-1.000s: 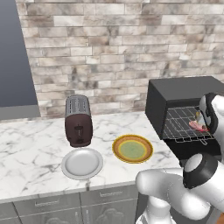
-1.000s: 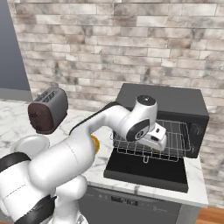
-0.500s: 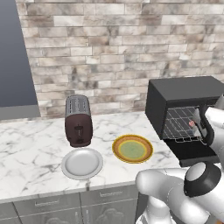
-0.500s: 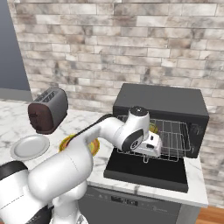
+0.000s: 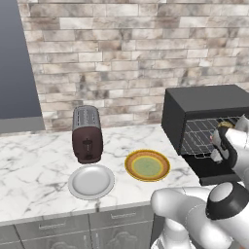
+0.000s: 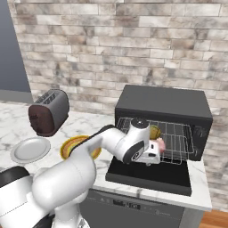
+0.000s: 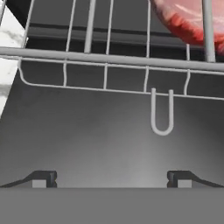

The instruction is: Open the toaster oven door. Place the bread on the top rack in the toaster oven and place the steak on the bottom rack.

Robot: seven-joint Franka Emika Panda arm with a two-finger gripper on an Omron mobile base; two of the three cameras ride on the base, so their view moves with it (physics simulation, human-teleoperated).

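While the toaster oven door [image 6: 149, 174] lies folded flat at lower centre of the right base view, the bottom rack [image 7: 109, 61] juts over it with its front wire crossing the hand view's upper part. The steak [image 7: 188, 19] rests on that rack at upper right, the bread [image 6: 154, 132] above. The gripper [image 7: 110, 178], released and spread wide, has drawn back lower than half a second ago.

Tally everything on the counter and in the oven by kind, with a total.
Plates: 2, a grey-white plate and a yellow-rimmed green plate
Appliances: 2, the slot toaster and the toaster oven
Foods: 2, the steak and the bread, both inside the oven
Wire racks: 1 countable, the bottom rack
Total: 7
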